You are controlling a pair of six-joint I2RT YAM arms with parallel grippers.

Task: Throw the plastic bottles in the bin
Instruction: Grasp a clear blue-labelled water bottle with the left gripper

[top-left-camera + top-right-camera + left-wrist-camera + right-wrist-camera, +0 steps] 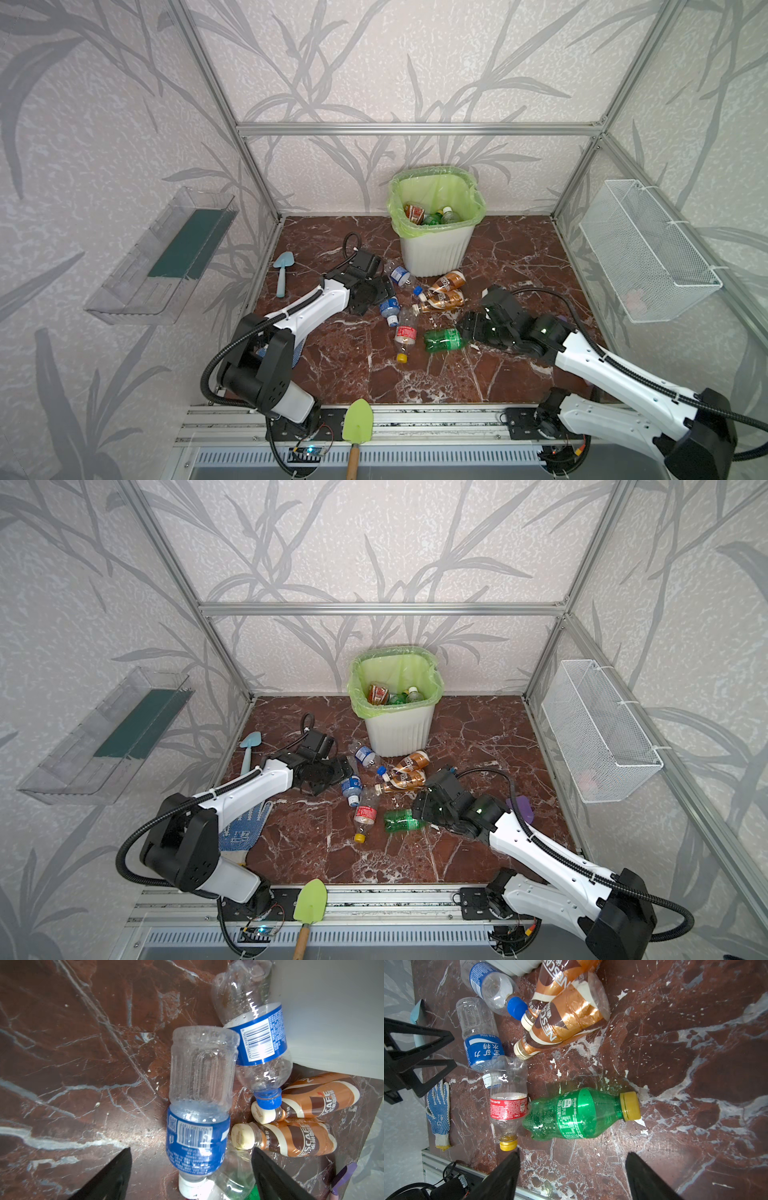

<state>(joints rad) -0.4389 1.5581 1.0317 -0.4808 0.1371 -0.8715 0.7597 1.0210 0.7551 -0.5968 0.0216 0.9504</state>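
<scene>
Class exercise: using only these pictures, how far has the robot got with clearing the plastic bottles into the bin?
Done: a few bottles already lie inside the white ribbed bin with the green liner.

In hand: nothing is gripped. The left gripper stands open over the clear blue-labelled white-capped bottle; the right gripper stands open near the green soda bottle.

Left: six bottles on the marble floor, including two brown-and-white coffee bottles and a red-labelled clear bottle.
</scene>
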